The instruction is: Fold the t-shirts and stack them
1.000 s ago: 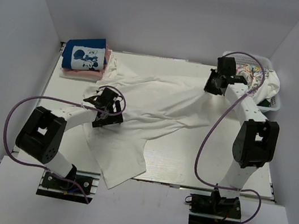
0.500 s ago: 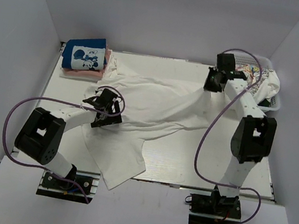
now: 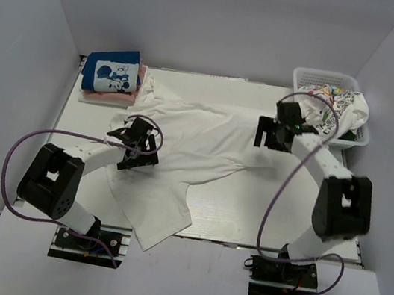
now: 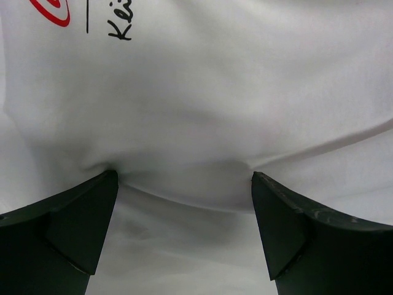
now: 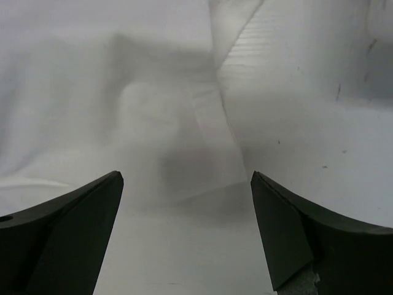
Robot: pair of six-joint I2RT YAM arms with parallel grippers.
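Observation:
A large plain white t-shirt (image 3: 191,135) lies spread and wrinkled across the table, one end hanging over the near edge. My left gripper (image 3: 140,140) is open, its fingertips (image 4: 101,190) pressed onto the white cloth (image 4: 196,110) with a raised fold between them; red and black print shows at the top. My right gripper (image 3: 264,134) hangs open just over the shirt's hem, holding nothing. A folded blue t-shirt with a mouse panel (image 3: 112,73) sits on a folded pink one (image 3: 107,98) at the back left.
A white mesh basket (image 3: 322,76) stands at the back right, holding a white t-shirt with colourful prints (image 3: 340,103) and a bit of dark green cloth (image 3: 350,134). Bare table (image 3: 270,205) shows at the right front. White walls enclose the table.
My right gripper has opened and let go of the white shirt's hem. It came down and towards the near left, away from the basket, and the hem fell flat. The left arm hardly moved.

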